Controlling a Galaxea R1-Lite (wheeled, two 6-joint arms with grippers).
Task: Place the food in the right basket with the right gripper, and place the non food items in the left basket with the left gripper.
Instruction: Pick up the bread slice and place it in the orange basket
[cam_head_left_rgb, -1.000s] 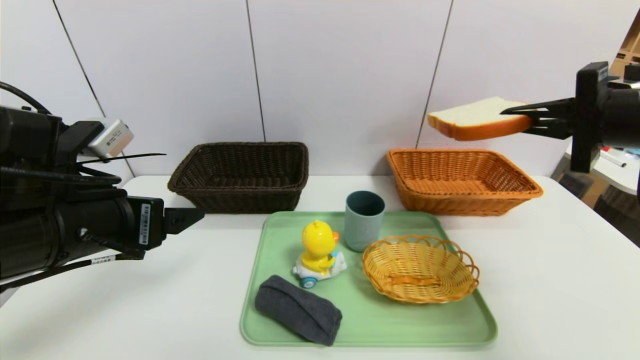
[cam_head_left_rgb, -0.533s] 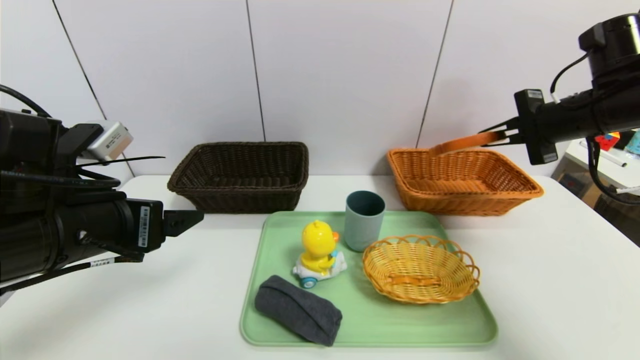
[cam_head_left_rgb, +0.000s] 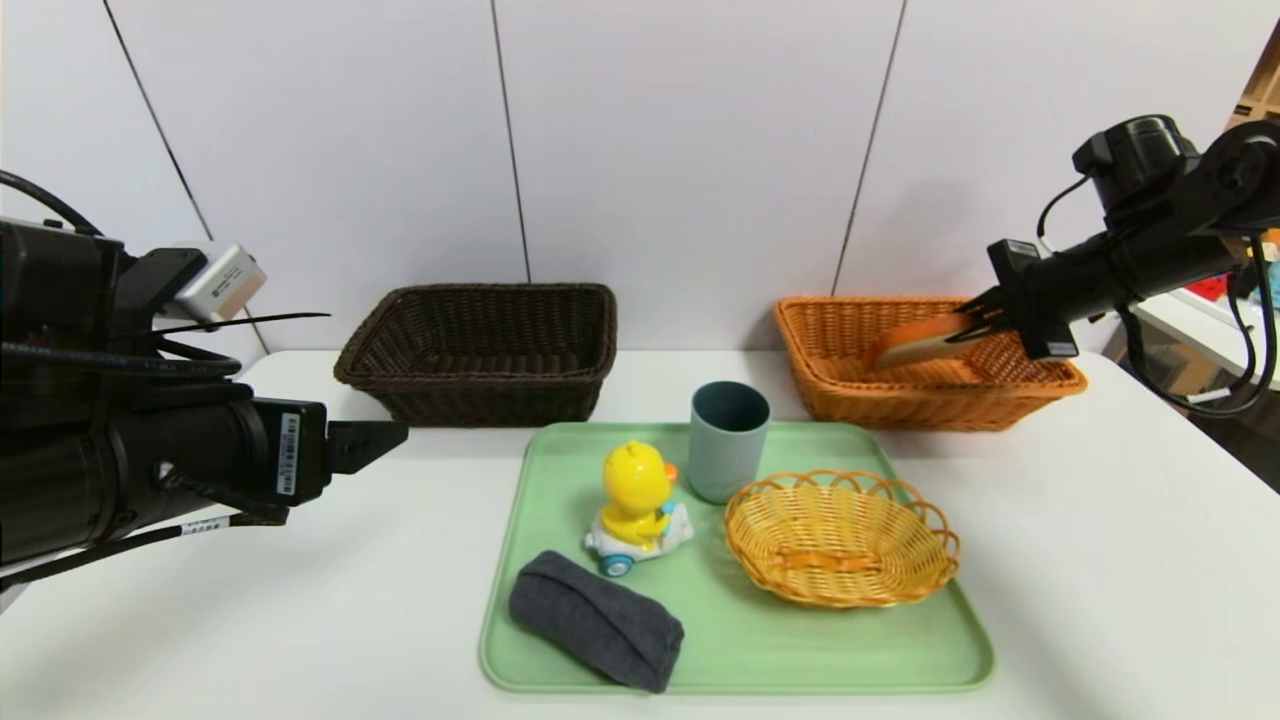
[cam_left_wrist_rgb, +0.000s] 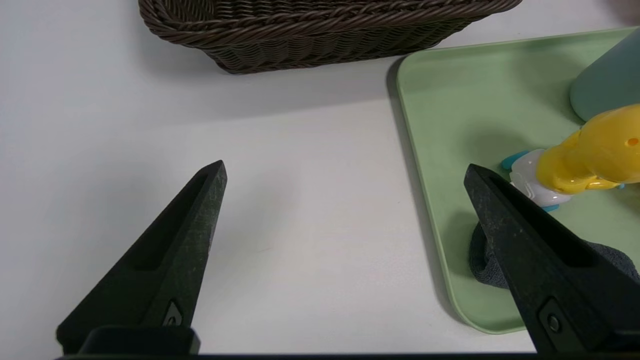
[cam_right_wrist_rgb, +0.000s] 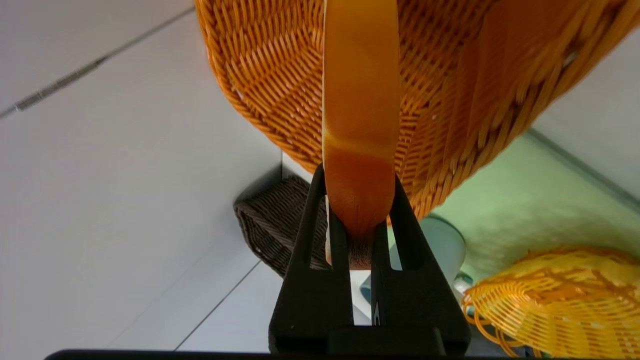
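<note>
My right gripper (cam_head_left_rgb: 975, 325) grips the bread slice (cam_head_left_rgb: 915, 343) by its crust, tilted inside the orange basket (cam_head_left_rgb: 925, 400). My left gripper (cam_left_wrist_rgb: 345, 175) hangs spread wide, empty, over the table (cam_head_left_rgb: 1100, 560) beside the green tray (cam_head_left_rgb: 740, 660).

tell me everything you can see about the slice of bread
The bread slice is thick, with an orange-brown crust; its white face hardly shows. It is tilted, one end pinched in the right gripper, the other dipping inside the orange wicker basket. Whether it touches the basket floor cannot be told.
</note>
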